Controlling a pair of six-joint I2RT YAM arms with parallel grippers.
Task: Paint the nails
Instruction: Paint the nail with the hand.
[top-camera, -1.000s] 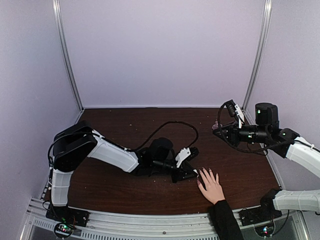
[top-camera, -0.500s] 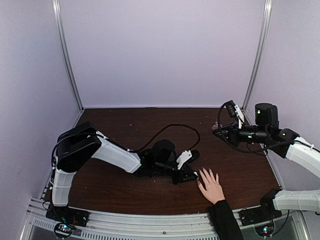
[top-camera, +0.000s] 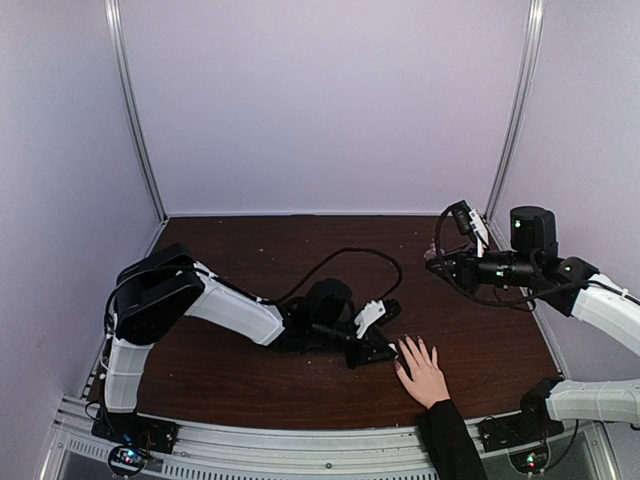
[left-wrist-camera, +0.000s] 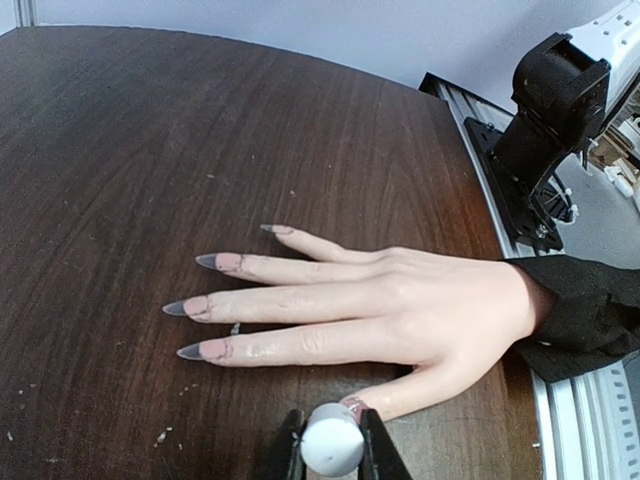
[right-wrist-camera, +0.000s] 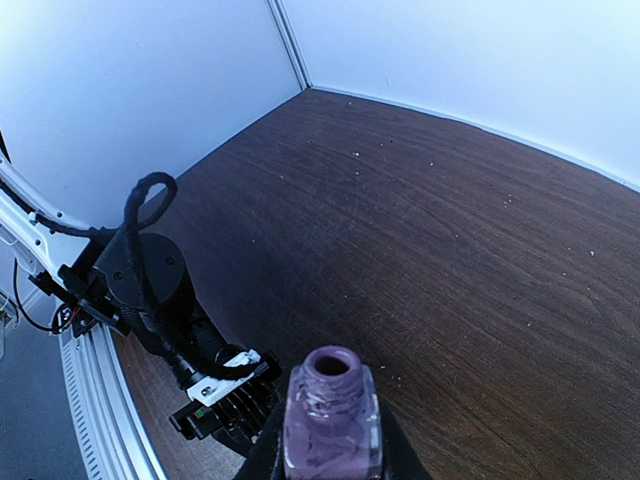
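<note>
A light-skinned hand (left-wrist-camera: 400, 310) with a black sleeve (left-wrist-camera: 580, 310) lies flat on the dark wooden table, fingers spread and pointing to the back. Its long nails (left-wrist-camera: 205, 349) are pink with dark grey tips. My left gripper (left-wrist-camera: 332, 445) is shut on a white round brush cap (left-wrist-camera: 332, 450) right at the thumb tip, and the cap partly hides the thumb nail (left-wrist-camera: 357, 406). In the top view this gripper (top-camera: 385, 350) touches the hand (top-camera: 425, 372) from the left. My right gripper (right-wrist-camera: 332, 455) is shut on an open purple polish bottle (right-wrist-camera: 332, 420), held high at the right (top-camera: 440, 260).
A black cable (top-camera: 340, 262) loops over the table behind the left arm. The right arm's base (left-wrist-camera: 545, 130) and the metal rail (left-wrist-camera: 590, 430) lie beyond the wrist. White walls enclose the table on three sides.
My left gripper has barely moved. The hand and the right arm have not moved.
</note>
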